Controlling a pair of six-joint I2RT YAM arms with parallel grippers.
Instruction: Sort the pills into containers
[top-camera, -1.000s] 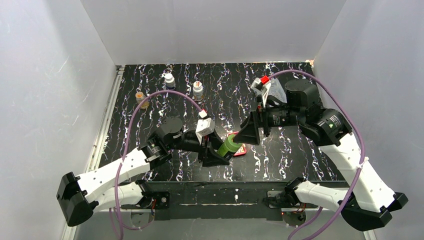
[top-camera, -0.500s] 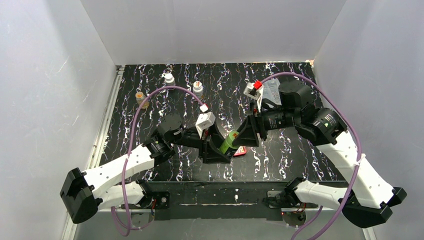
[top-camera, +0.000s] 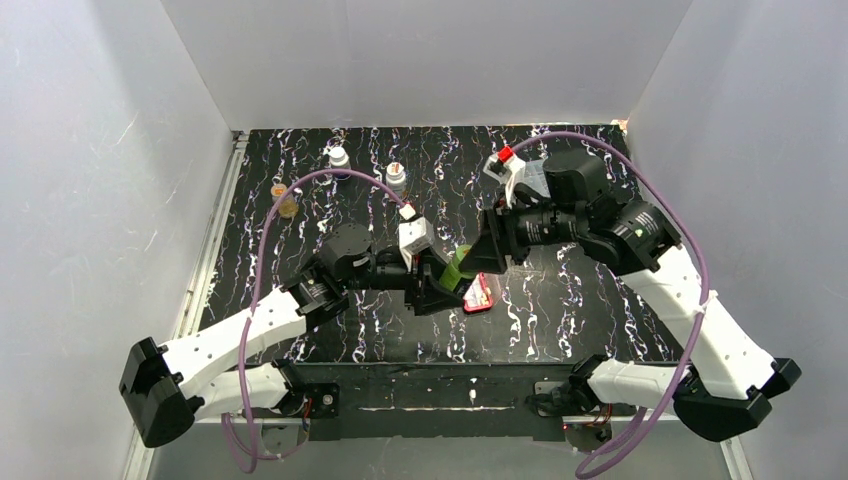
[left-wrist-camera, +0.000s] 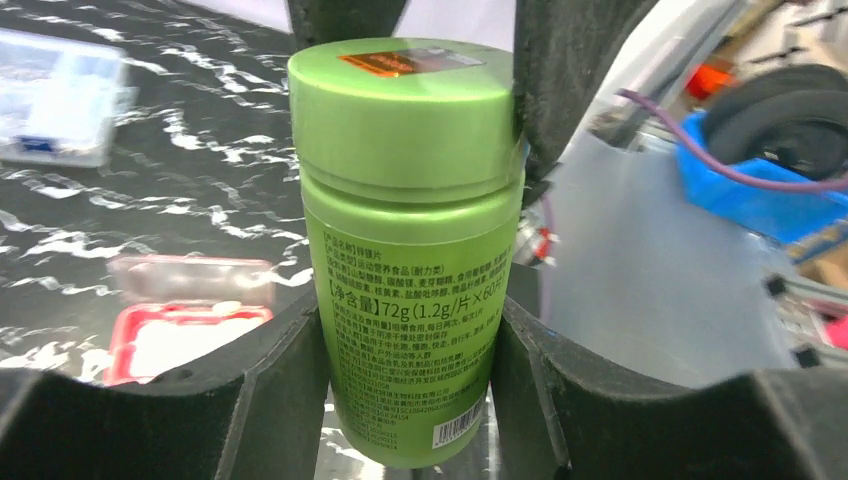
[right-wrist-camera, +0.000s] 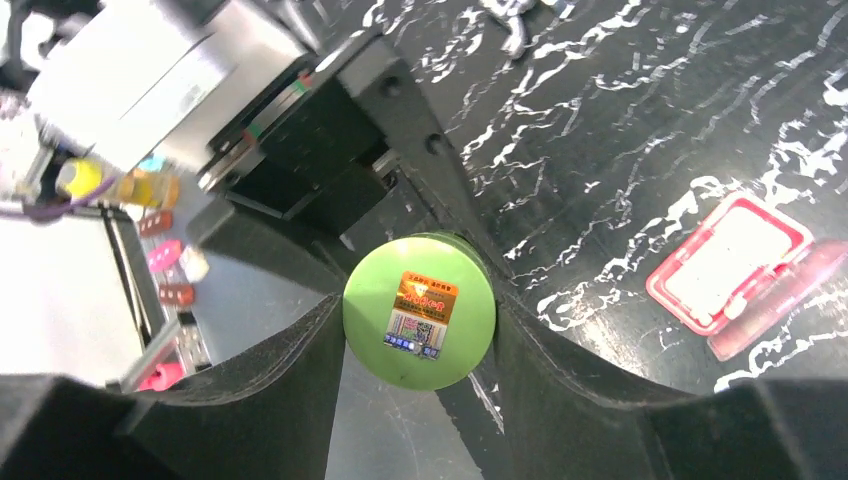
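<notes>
A green pill bottle (top-camera: 458, 262) is held in the air between both grippers, above the black table. My left gripper (left-wrist-camera: 410, 312) is shut on the bottle's body (left-wrist-camera: 410, 250), label facing the camera. My right gripper (right-wrist-camera: 418, 302) is shut on its green cap (right-wrist-camera: 420, 310), which bears an orange sticker. The red pill case (top-camera: 478, 295) lies open on the table just below the bottle. Its whitish compartments show in the left wrist view (left-wrist-camera: 180, 335) and in the right wrist view (right-wrist-camera: 728, 258). No loose pills can be made out clearly.
Two white bottles (top-camera: 339, 156) (top-camera: 397, 175) stand at the back of the table. A small amber jar (top-camera: 279, 190) with a round lid (top-camera: 289, 208) is at the back left. A clear plastic box (left-wrist-camera: 60, 95) lies beyond the pill case.
</notes>
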